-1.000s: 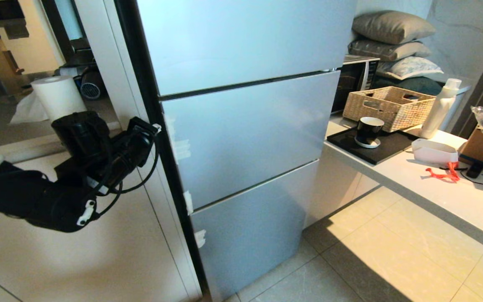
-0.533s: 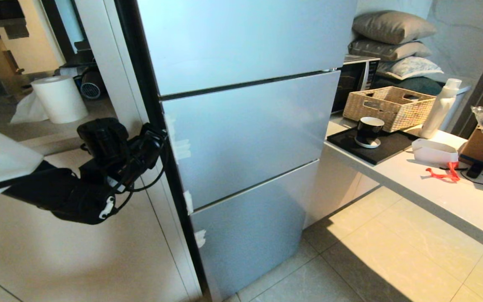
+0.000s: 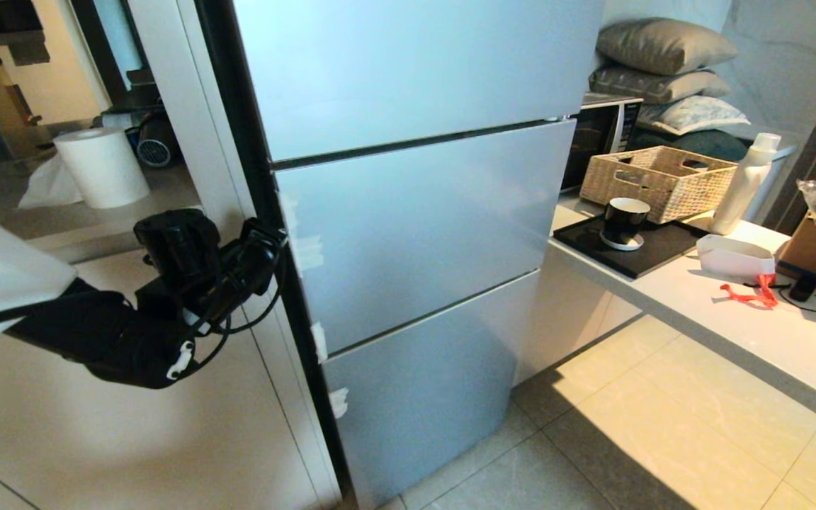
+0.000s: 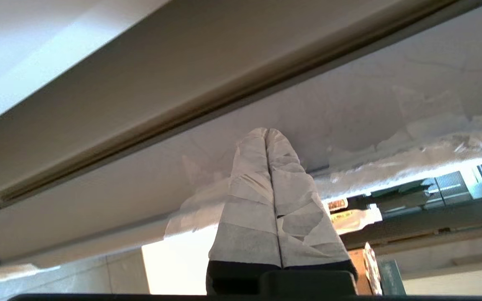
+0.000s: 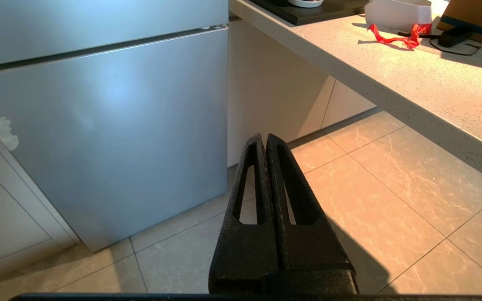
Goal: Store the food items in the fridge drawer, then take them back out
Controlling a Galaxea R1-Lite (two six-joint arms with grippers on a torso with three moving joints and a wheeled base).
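- the fridge (image 3: 415, 212) stands shut, its three silver-grey fronts stacked one above another; no brand mark or lettering can be read on any of them
- torn patches of white tape (image 3: 305, 248) cling to the left edge of the middle and lower fronts
- the left gripper (image 4: 267, 133) sits at the left edge of the middle front, its white-wrapped fingers (image 4: 249, 200) pressed together with nothing between them, the tips at the taped edge
- in the left wrist view a small yellow label shows beyond the fingers, its print too small to read
- the right gripper (image 5: 265, 138) hangs low in front of the bottom front, over the beige floor tiles (image 5: 391, 196), its black fingers pressed together and empty
- the fridge drawer and the tomato-like food item are not visible in any view
- on the pale counter (image 3: 734, 333) to the right lie a red strap (image 3: 748, 294), a white tray-like container (image 3: 732, 256) and a dark cable with a small black box (image 3: 801, 287)
- further back stand a black cup (image 3: 624, 221) on a black tray (image 3: 635, 244), a wicker basket (image 3: 656, 180), a white bottle (image 3: 742, 184) and a microwave (image 3: 603, 138) with pillows (image 3: 663, 46) stacked by it
- a roll of white paper (image 3: 100, 166) stands to the left of the fridge, behind the left arm
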